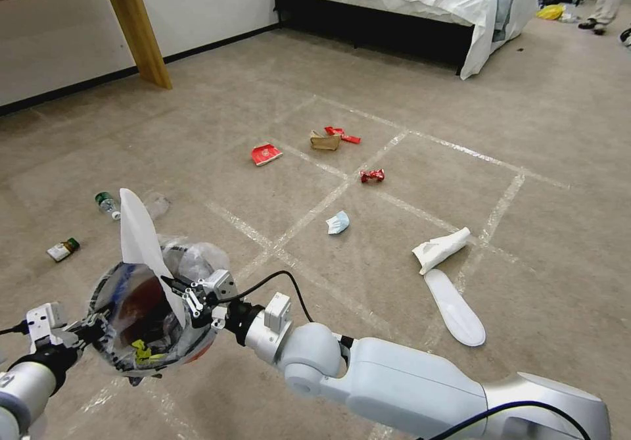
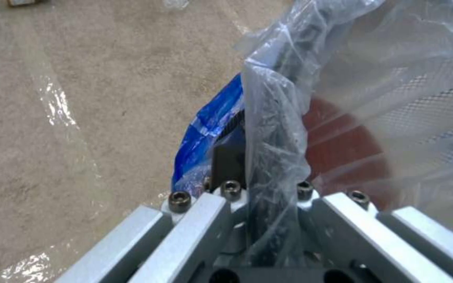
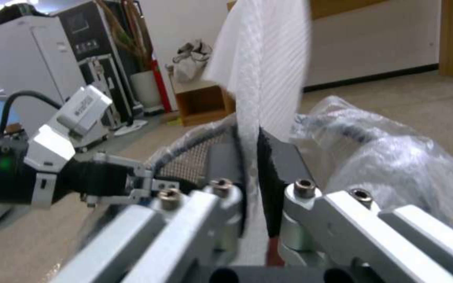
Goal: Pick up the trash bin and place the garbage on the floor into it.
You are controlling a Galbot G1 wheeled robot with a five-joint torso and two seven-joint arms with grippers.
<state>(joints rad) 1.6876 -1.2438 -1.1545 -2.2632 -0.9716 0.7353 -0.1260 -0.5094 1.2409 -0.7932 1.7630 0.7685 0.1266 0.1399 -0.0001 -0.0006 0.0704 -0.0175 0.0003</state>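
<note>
My right gripper has its jaws clamped on a white slipper, which stands upright over the mouth of the trash bin, its lower end inside the liner. My left gripper has its jaws clenched on the bin's plastic-covered rim, holding the bin above the floor.

Farther out on the carpet lie a blue mask, a second white slipper with crumpled white paper beside it, a red wrapper, a brown paper and two small bottles.
</note>
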